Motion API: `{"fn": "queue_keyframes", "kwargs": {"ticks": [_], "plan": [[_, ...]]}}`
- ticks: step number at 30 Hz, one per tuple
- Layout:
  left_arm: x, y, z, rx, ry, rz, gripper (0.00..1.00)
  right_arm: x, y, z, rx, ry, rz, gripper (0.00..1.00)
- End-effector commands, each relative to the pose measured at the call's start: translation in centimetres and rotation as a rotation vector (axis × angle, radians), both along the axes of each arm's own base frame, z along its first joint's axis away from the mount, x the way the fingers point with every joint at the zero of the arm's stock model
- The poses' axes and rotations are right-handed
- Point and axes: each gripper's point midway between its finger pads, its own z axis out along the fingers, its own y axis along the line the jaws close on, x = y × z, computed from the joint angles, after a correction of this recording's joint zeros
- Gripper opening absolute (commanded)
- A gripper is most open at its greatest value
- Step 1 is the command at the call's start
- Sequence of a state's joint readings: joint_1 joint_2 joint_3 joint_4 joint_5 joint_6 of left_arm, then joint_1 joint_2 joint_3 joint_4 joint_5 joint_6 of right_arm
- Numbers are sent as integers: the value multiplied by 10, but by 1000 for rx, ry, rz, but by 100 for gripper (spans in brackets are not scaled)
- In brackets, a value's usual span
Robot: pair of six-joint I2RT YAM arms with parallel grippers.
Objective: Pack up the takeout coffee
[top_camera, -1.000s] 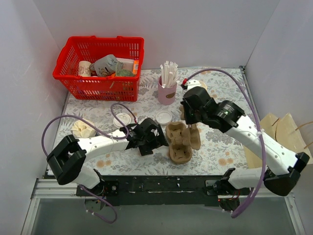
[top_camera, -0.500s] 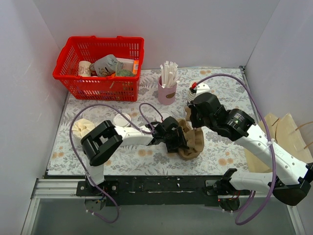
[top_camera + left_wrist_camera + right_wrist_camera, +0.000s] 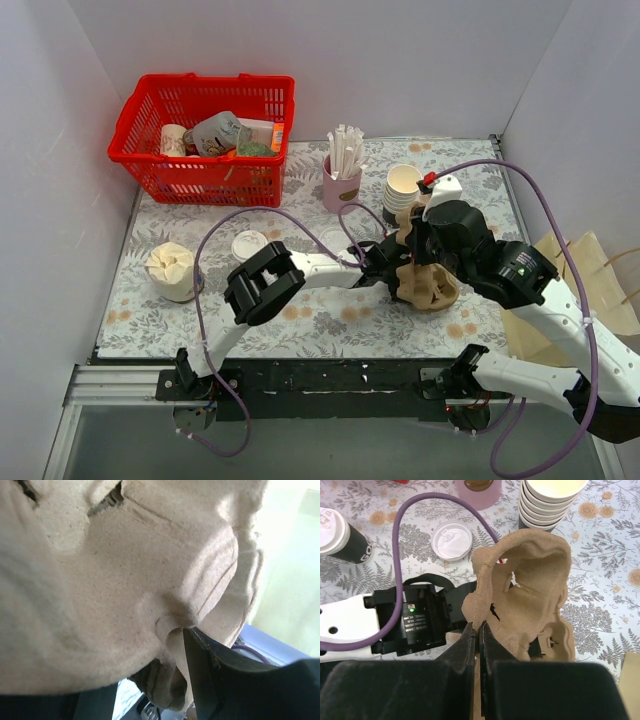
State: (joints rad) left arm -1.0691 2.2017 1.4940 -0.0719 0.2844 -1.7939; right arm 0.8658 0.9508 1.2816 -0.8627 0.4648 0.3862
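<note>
The takeout coffee (image 3: 248, 245), a dark cup with a white lid, stands at the table's left centre, away from both grippers; the right wrist view has it (image 3: 332, 529) at the upper left. A brown pulp cup carrier (image 3: 428, 286) is tilted up right of centre. My right gripper (image 3: 479, 625) is shut on the carrier's (image 3: 535, 595) thin near edge. From the left, my left gripper (image 3: 386, 272) reaches its other side. In the left wrist view the carrier (image 3: 125, 570) fills the frame, and the left gripper (image 3: 150, 672) is half open around a fold of it.
A stack of cream cups (image 3: 402, 190) and a pink cup of white sticks (image 3: 342, 180) stand just behind the carrier. A loose white lid (image 3: 451, 541) lies near them. A red basket (image 3: 205, 175) sits back left, a crumpled cream bundle (image 3: 170, 270) front left, brown paper bags (image 3: 572, 265) right.
Both arms have carried the cup carrier rightwards from the table's centre to beside the cream cups. My left gripper has narrowed from wide open to half open at the carrier.
</note>
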Motion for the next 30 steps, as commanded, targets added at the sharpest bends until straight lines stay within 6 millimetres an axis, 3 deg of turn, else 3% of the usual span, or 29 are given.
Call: {"fn": "queue_keyframes", "kwargs": {"ticks": [1, 6, 7, 9, 10, 11, 16, 17, 18, 20, 21, 22, 23, 24, 25, 27, 28, 30], "plan": [[-7, -35, 16, -54, -37, -83, 51, 6, -2, 2, 3, -25, -27, 1], [-12, -40, 24, -62, -54, -115, 68, 7, -3, 4, 13, -33, -36, 1], [-12, -38, 27, -62, -59, -112, 76, 6, -3, 5, 17, -34, -35, 1], [-11, -34, 46, -76, -95, -107, 86, 6, -2, 4, 15, -31, -31, 1], [-12, -28, 44, -62, -106, -111, 91, 6, -2, 6, 18, -33, -29, 1], [-13, -24, 65, -87, -129, -107, 98, 6, -2, 6, 14, -31, -29, 1], [-12, 7, 96, -63, -203, -57, 98, 6, -1, 13, 28, -39, -22, 1], [-15, 18, 88, -34, -195, -52, 98, 5, -2, 16, 33, -43, -23, 1], [-17, 25, 107, -60, -212, -44, 98, 5, -2, 17, 38, -46, -20, 1], [-21, 42, 107, -36, -218, -22, 98, 4, -3, 22, 44, -54, -20, 1], [-26, 55, 100, -9, -211, -15, 98, 4, -4, 23, 43, -54, -20, 1], [-28, 66, 116, -26, -226, 2, 98, 3, -4, 24, 43, -52, -19, 1], [-28, 77, 119, -12, -237, 23, 98, 2, -4, 24, 44, -49, -14, 1], [-34, 91, 109, 21, -227, 32, 98, 2, -3, 23, 39, -45, -7, 1], [-36, 102, 130, -11, -245, 54, 98, 1, -2, 22, 37, -38, 1, 1], [-38, 123, 131, 24, -255, 101, 98, 2, 1, 21, 32, -30, 10, 1], [-43, 135, 144, 4, -264, 111, 98, 0, 3, 19, 30, -22, 23, 1], [-40, 160, 142, 68, -280, 180, 98, 1, 6, 15, 19, -8, 36, 1]]}}
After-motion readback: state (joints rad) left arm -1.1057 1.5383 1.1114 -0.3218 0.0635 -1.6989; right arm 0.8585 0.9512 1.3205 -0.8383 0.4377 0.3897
